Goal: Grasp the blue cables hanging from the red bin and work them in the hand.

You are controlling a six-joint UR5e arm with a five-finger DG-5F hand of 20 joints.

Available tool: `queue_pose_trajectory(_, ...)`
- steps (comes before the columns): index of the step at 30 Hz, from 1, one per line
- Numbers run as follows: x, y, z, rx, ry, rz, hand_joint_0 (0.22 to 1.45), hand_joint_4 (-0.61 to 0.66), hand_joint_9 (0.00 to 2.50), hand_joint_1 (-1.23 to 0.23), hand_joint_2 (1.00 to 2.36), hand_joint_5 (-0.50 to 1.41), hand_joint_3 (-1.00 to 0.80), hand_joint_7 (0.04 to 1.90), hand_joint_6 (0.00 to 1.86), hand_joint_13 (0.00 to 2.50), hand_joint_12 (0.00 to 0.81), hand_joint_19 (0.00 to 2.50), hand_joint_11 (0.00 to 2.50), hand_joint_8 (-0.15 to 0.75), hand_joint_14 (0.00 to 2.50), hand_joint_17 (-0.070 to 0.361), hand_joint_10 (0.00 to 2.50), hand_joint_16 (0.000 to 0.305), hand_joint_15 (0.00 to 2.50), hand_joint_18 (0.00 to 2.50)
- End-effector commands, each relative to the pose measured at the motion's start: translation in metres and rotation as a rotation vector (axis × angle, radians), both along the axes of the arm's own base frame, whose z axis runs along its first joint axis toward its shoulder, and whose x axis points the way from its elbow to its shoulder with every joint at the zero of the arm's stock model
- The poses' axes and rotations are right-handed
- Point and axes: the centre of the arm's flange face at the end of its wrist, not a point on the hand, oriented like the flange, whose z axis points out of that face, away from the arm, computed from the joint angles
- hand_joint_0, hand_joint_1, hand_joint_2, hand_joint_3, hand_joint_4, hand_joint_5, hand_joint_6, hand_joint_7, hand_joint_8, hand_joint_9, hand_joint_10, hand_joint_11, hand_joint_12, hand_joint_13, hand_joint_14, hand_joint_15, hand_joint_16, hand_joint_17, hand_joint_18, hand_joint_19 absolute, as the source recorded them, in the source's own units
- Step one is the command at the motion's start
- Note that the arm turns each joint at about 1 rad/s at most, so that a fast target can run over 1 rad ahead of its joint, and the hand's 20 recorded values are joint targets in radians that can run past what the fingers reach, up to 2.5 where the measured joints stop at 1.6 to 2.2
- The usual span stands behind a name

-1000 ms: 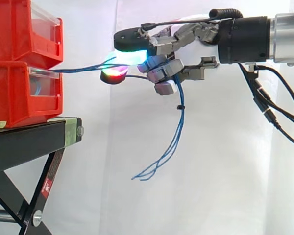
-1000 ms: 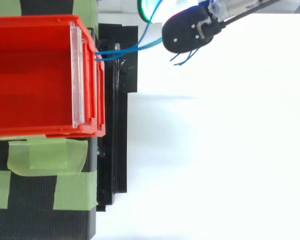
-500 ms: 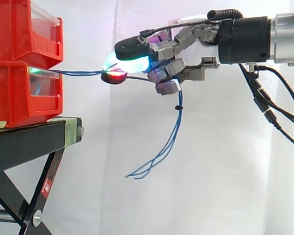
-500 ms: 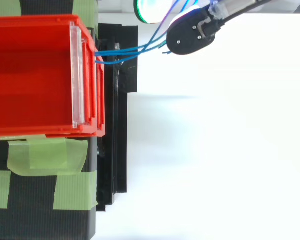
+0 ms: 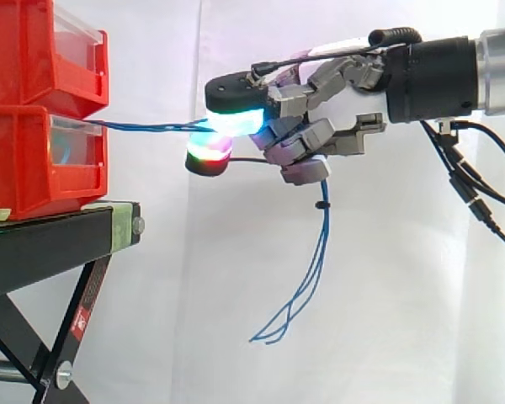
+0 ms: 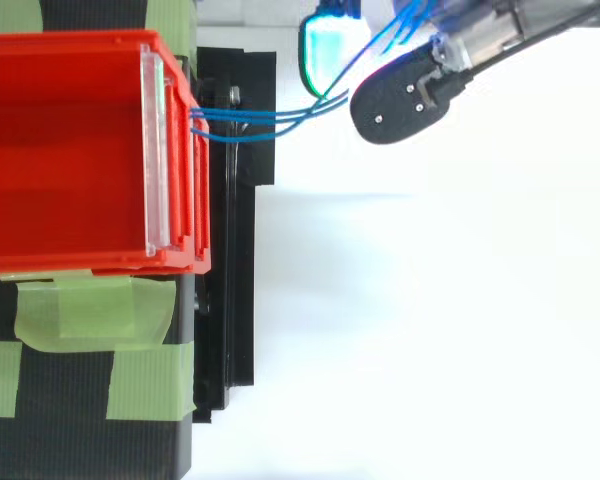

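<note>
Side view: two stacked red bins [image 5: 42, 109] are seen at the upper left, set on a black stand [image 5: 59, 244]. The hand [image 5: 320, 126] is held at upper centre, well apart from the bins. Its fingers are curled round the blue cables [image 5: 151, 127], which are pinched between glowing fingertips [image 5: 234, 120]. From the lower bin's front the cables are drawn nearly level to the hand, and their loose ends are left dangling below it. The grasp is judged made and the working step in hand. Next, a rolling of the strands between the fingertips is called for, without the taut run being strained. A small red label [image 5: 79, 321] is seen on the stand's leg; no writing on it can be read.
</note>
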Motion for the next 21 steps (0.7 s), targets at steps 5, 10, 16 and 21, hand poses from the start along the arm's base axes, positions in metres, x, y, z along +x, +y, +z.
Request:
queue_pose_trajectory(5, -0.0009, 0.0001, -0.0008, -0.002, 0.008, 0.008, 0.94, 0.31, 0.48, -0.68, 1.01, 0.17, -0.68, 1.20, 0.44, 0.92, 0.458, 1.31, 2.34, 0.419, 2.50, 0.130, 2.50, 0.058, 1.27, 1.38)
queue_pose_trajectory(10, -0.0004, -0.0001, -0.0004, 0.001, 0.003, 0.006, 0.93, 0.31, 0.50, -0.66, 1.01, 0.19, -0.69, 1.21, 0.43, 0.94, 0.460, 1.31, 2.35, 0.420, 2.50, 0.128, 2.50, 0.057, 1.27, 1.39)
queue_pose_trajectory(16, -0.0002, -0.0005, -0.0001, 0.002, 0.000, 0.001, 0.87, 0.31, 0.55, -0.64, 1.01, 0.22, -0.76, 1.24, 0.40, 0.95, 0.450, 1.32, 2.37, 0.423, 2.49, 0.129, 2.50, 0.057, 1.28, 1.42)
queue_pose_trajectory(21, 0.0023, -0.0011, 0.0022, 0.006, -0.026, -0.004, 0.83, 0.32, 0.57, -0.63, 1.01, 0.24, -0.83, 1.25, 0.40, 0.98, 0.457, 1.32, 2.39, 0.422, 2.48, 0.133, 2.50, 0.059, 1.28, 1.45)
